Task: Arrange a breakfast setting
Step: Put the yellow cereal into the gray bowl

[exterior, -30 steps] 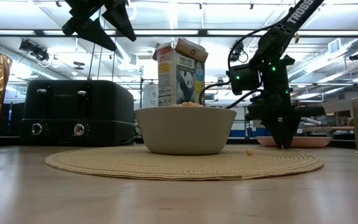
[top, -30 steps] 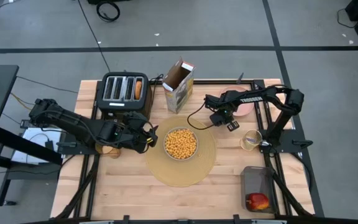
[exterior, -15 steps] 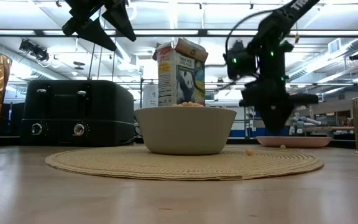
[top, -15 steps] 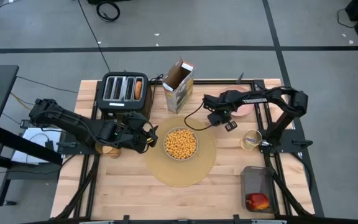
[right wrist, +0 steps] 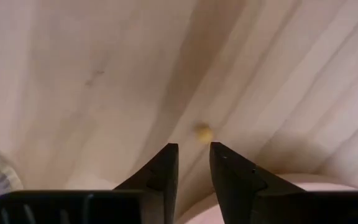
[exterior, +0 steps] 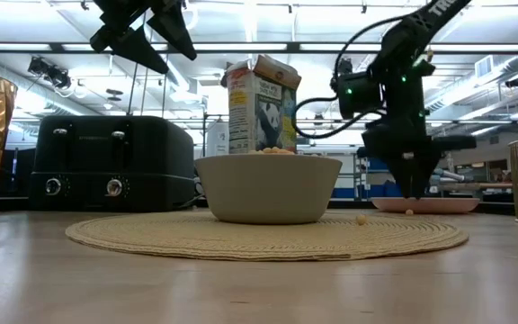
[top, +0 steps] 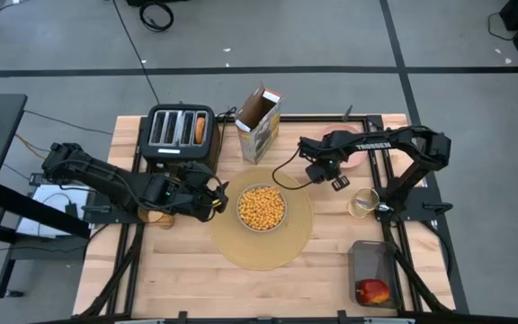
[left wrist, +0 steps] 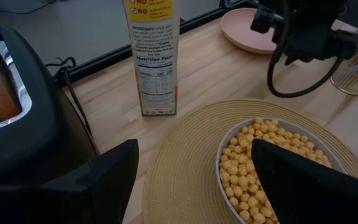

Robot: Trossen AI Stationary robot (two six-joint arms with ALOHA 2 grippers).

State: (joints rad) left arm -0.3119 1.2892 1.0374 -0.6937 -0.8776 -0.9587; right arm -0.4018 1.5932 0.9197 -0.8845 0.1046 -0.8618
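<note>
Two sets of jaws are mine. My right gripper (top: 337,183) hangs above the bare wood just past the placemat's right rim, beside the pink plate (top: 354,158), its fingers nearly together with only a thin gap and nothing between them; in its wrist view a single loose yellow cereal ball (right wrist: 203,132) lies on the wood right ahead of the fingertips (right wrist: 166,163). In the low view the same gripper (exterior: 412,187) points down, its tips level with the plate's rim (exterior: 439,204). My left gripper (top: 218,196) waits over the left rim of the large round tan woven placemat (top: 241,250), jaws spread wide and empty, facing the bowl.

The placemat sits at the middle of the wooden surface (top: 178,270). On it stands the pale grey bowl (top: 262,208), full of yellow cereal balls. A white cereal carton (top: 259,123) with its top open stands upright near the far edge, just behind the placemat. A black four-slot toaster (top: 179,134) is at the far left corner with a piece of bread (top: 200,129) in one slot. A gold wire basket (top: 362,202) stands near the right edge. A red apple (top: 372,291) lies in a dark clear container (top: 370,258) at the near right corner.
</note>
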